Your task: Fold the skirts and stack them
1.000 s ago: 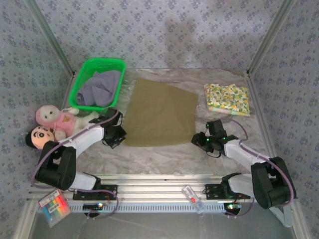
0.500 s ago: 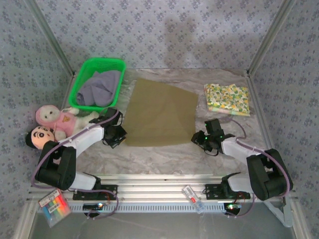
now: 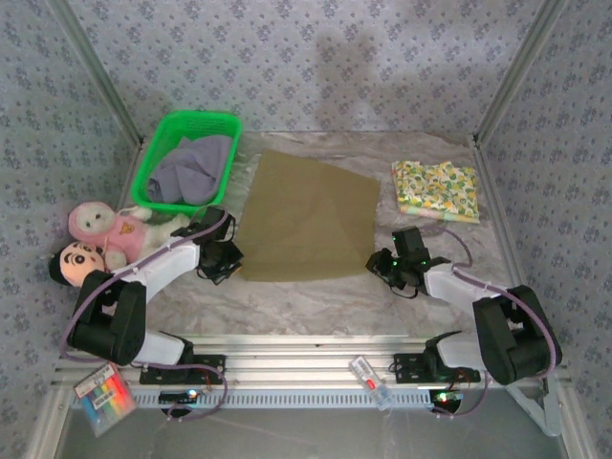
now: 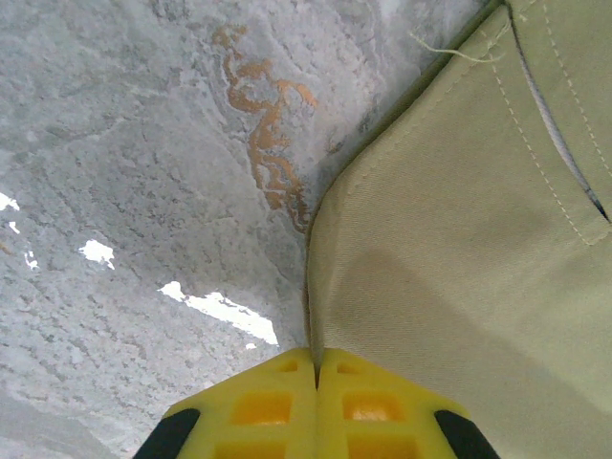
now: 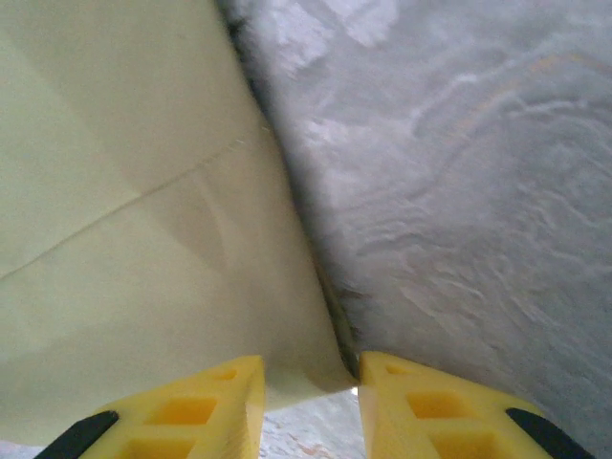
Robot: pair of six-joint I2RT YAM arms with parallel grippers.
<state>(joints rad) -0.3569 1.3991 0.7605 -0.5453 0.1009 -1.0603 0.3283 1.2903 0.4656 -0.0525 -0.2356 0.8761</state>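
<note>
Matt cloth skirt, plastic basket

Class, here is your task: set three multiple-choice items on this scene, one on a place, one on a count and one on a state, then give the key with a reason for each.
1. Where does the lavender-grey skirt lie?
A. in the green basket
B. on a folded pile
C. under the arms

2. How many plush dolls are there?
A. one
B. two
C. four

3. How does the right gripper stand?
A. open at a corner of the olive skirt
B. shut on a doll
C. shut on the basket rim

Key:
1 A, the grey cloth sits inside the basket walls.
2 B, a pink doll and a black-haired doll lie together.
3 A, a gap shows between its fingers, with the corner in it.
</note>
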